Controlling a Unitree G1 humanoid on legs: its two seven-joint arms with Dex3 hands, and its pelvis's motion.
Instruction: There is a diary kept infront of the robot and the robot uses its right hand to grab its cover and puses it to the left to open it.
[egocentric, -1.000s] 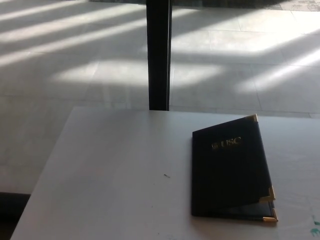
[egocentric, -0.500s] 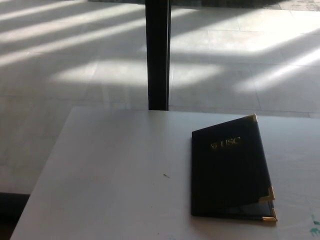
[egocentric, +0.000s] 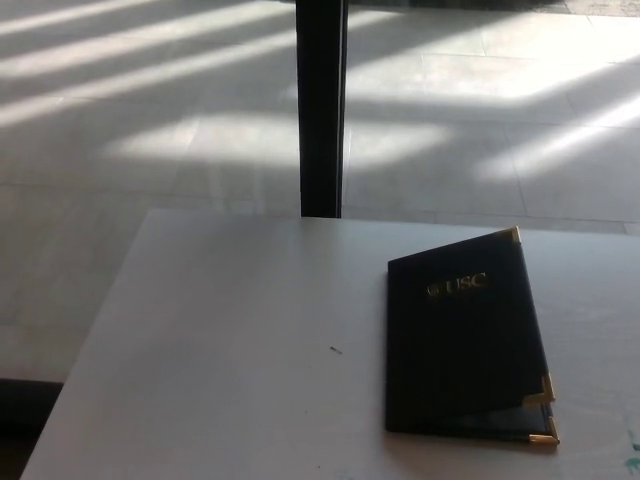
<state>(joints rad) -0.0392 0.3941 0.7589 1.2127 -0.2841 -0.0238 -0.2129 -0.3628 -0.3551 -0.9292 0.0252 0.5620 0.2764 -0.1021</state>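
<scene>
A black diary (egocentric: 462, 340) with gold corner caps and gold "USC" lettering lies on the white table (egocentric: 230, 340), right of centre. Its spine runs along the left side. The cover is lifted a little along the right edge, so a thin gap shows at the near right corner. Neither of my hands appears anywhere in the head view.
A black vertical post (egocentric: 321, 105) stands on the tiled floor just beyond the table's far edge. A tiny dark speck (egocentric: 335, 350) lies on the table left of the diary. Green marks (egocentric: 632, 455) show at the table's near right edge.
The whole picture has shifted slightly, so the camera moved. The diary lies as before.
</scene>
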